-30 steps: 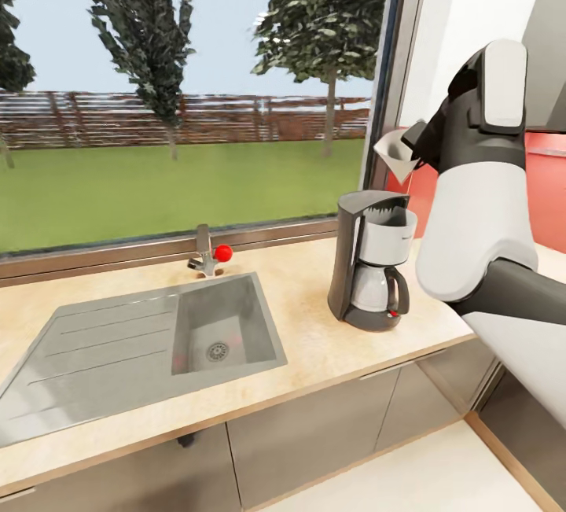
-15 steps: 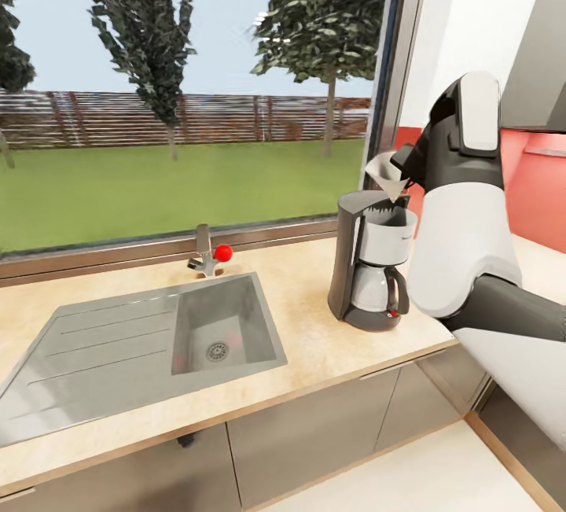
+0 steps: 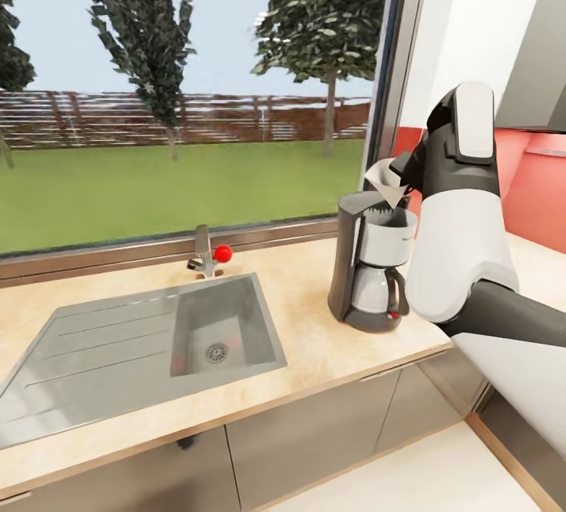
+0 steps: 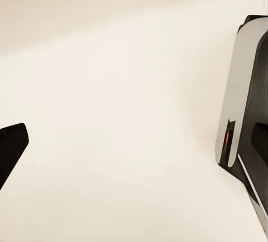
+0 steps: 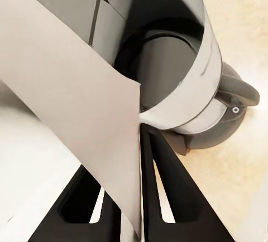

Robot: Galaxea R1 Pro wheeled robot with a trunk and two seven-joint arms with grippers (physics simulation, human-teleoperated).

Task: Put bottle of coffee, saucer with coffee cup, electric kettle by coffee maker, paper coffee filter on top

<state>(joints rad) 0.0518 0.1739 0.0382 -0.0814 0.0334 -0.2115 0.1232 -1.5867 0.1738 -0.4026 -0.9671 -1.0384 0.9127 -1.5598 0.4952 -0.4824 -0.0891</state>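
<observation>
The grey-and-silver coffee maker [image 3: 369,260] stands on the beige countertop [image 3: 314,347], right of the sink. My right gripper [image 3: 402,174] is shut on the white paper coffee filter [image 3: 384,180], holding it with its tip just above the machine's top. In the right wrist view the filter [image 5: 78,102] is pinched between the two black fingers [image 5: 167,192], and the coffee maker [image 5: 173,69] lies right below it. In the left wrist view one dark fingertip [image 4: 11,150] shows over a pale floor.
A steel sink [image 3: 141,347] with a drainboard and a red-knobbed tap [image 3: 208,254] takes up the left of the counter. A large window runs behind it. A red backsplash [image 3: 542,182] is at the right, and grey cabinets sit below.
My right arm has come down and to the left with the filter, from above and beside the coffee maker to just over its top.
</observation>
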